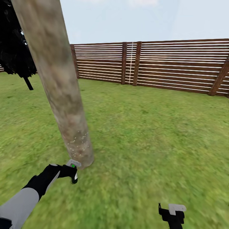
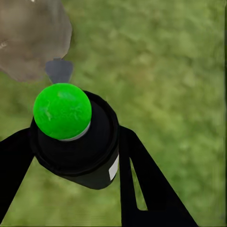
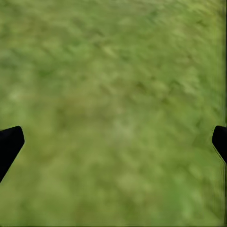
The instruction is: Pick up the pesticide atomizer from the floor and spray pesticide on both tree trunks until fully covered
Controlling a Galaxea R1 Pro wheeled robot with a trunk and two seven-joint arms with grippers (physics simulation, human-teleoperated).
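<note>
Lawn (image 1: pixel 152 133) bounded by a brown slatted fence (image 1: pixel 178 65) under pale sky; a dark conifer (image 1: pixel 14 47) stands at the far left. A mottled beige-grey trunk (image 1: pixel 58 79) leans across the left of the head view, with small pale specks scattered just above its base. The left end effector (image 1: pixel 72 170) is held low beside the trunk's foot, its fingers (image 2: pixel 142 179) clamped on either side of the atomizer (image 2: pixel 78 146), a dark bottle whose top (image 2: pixel 62 111) reads bright green here. The grey nozzle (image 2: pixel 58 71) points at the trunk and appears almost to touch it, though the contact is unclear. The right end effector (image 1: pixel 171 214) hangs over bare grass, fingertips (image 3: pixel 9 142) spread wide, holding nothing.
</note>
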